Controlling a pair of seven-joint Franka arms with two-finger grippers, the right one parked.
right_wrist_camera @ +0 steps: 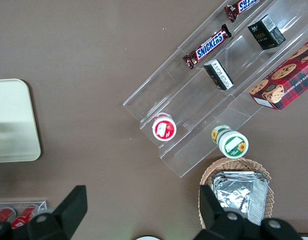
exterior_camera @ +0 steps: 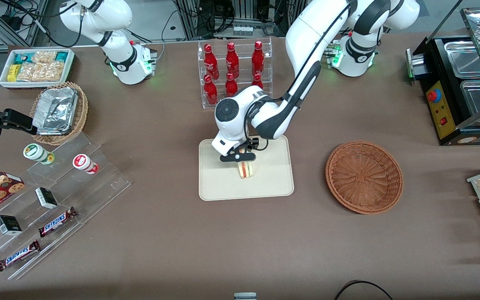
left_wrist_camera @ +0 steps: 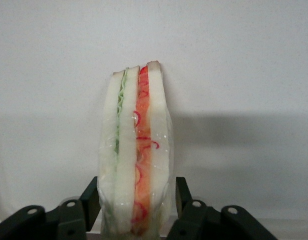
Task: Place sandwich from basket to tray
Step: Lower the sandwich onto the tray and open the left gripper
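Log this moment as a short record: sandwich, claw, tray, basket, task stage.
sandwich: wrapped wedge, standing on its edge over the tray, filling stripe facing the front camera
claw: left arm's claw low over the tray, fingers flanking the sandwich's sides, opening
tray: cream, rectangular, nothing else on it
basket: reddish-brown wicker bowl, nothing in it, beside the tray toward the working arm's end
task stage: sandwich out of basket, at the tray, being released

sandwich (left_wrist_camera: 136,150) base cut off | gripper (left_wrist_camera: 136,210) fingertips partly hidden
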